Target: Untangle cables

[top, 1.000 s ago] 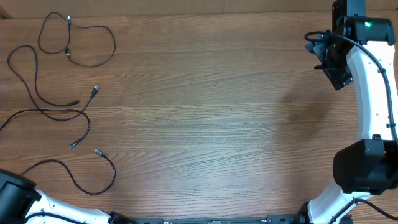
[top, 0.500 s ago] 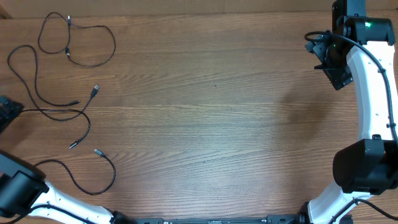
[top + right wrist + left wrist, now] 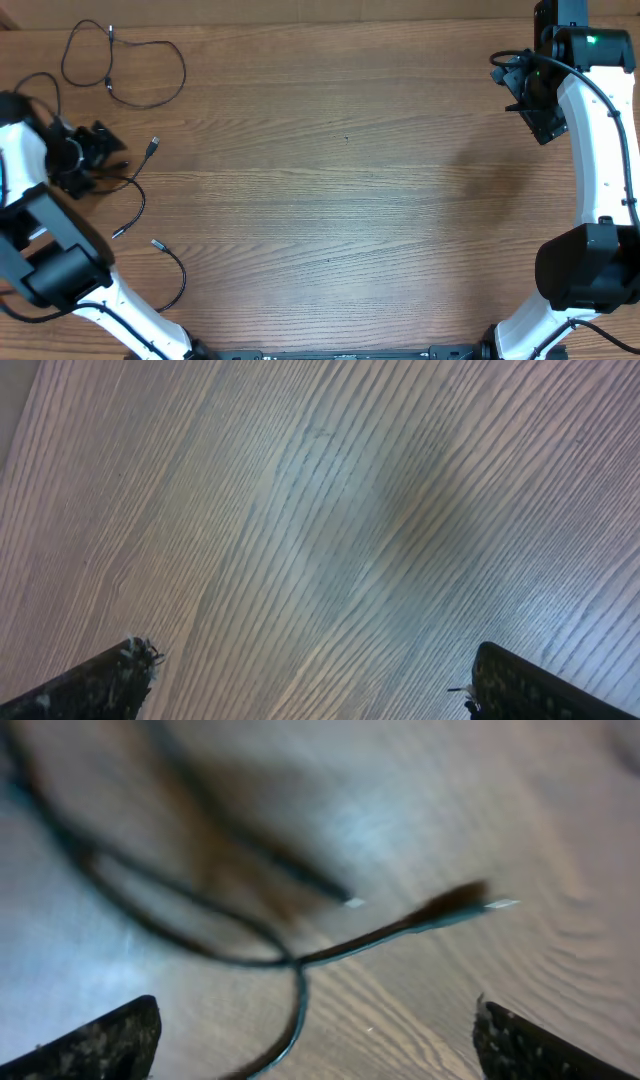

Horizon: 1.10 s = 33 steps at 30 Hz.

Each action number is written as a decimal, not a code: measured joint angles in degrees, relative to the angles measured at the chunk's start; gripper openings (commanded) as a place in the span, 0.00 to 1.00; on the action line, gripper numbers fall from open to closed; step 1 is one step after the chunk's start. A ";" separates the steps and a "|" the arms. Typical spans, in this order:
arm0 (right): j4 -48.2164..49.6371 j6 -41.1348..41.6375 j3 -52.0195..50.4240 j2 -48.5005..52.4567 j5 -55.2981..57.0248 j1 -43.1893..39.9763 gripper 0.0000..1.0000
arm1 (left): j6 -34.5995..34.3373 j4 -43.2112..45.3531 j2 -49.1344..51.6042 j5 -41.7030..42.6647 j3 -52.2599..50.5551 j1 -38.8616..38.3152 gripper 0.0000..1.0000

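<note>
Thin black cables lie spread at the table's left. One looped cable [image 3: 150,95] lies at the back left. A second cable with a silver-tipped plug [image 3: 152,146] runs under my left gripper [image 3: 100,145]. A third cable [image 3: 175,270] curls near the front left. My left gripper is open and hovers low over the crossing cables; in the left wrist view a cable [image 3: 295,1010] passes between its fingers [image 3: 315,1040], with two silver-tipped plugs [image 3: 495,904] beyond. My right gripper [image 3: 535,105] is open and empty, held above bare wood at the back right [image 3: 310,680].
The wooden table [image 3: 340,190] fills the overhead view. The white left arm [image 3: 40,230] reaches up along the left edge and covers parts of the cables. The white right arm [image 3: 600,160] stands along the right edge.
My left arm has swung in from the front left corner, and its gripper now hovers over the middle cables. The right arm has not moved.
</note>
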 measured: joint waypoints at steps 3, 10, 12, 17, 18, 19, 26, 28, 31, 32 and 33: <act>0.00 -0.02 0.00 0.00 0.02 0.00 1.00 | -6.23 -0.68 0.00 -5.70 -0.02 -0.57 1.00; -0.02 -0.02 0.00 0.00 0.00 0.00 1.00 | -13.60 2.82 0.00 -12.57 -0.11 0.31 1.00; -0.04 0.00 0.00 0.00 0.00 0.00 1.00 | -14.27 4.48 0.00 -13.27 -0.33 0.33 1.00; -0.02 -0.02 0.00 0.00 0.02 0.00 1.00 | -15.43 8.37 0.00 -14.51 -2.84 0.28 0.99; -0.02 -0.02 0.00 0.00 0.00 0.00 1.00 | -15.50 9.22 0.00 -14.80 -3.74 0.28 0.99; 0.00 -0.04 0.00 0.00 0.00 0.00 1.00 | -15.61 9.79 0.00 -15.04 -4.33 0.28 0.98; -0.02 0.00 0.00 0.00 -0.02 0.00 1.00 | -16.81 14.88 0.00 -16.68 -8.74 0.28 0.73; -0.02 0.00 0.00 0.00 0.02 0.00 1.00 | -16.74 15.74 0.00 -16.81 -8.76 0.28 0.65; -0.02 0.00 0.00 0.00 0.02 0.00 1.00 | -16.79 16.17 0.00 -16.87 -8.76 0.28 0.51; 0.00 -0.02 0.00 0.00 0.00 0.00 1.00 | -16.85 16.20 0.00 -16.96 -8.76 0.28 0.49; -0.04 -0.02 0.00 0.00 0.02 0.00 1.00 | -16.85 16.33 0.00 -17.00 -8.76 0.28 0.49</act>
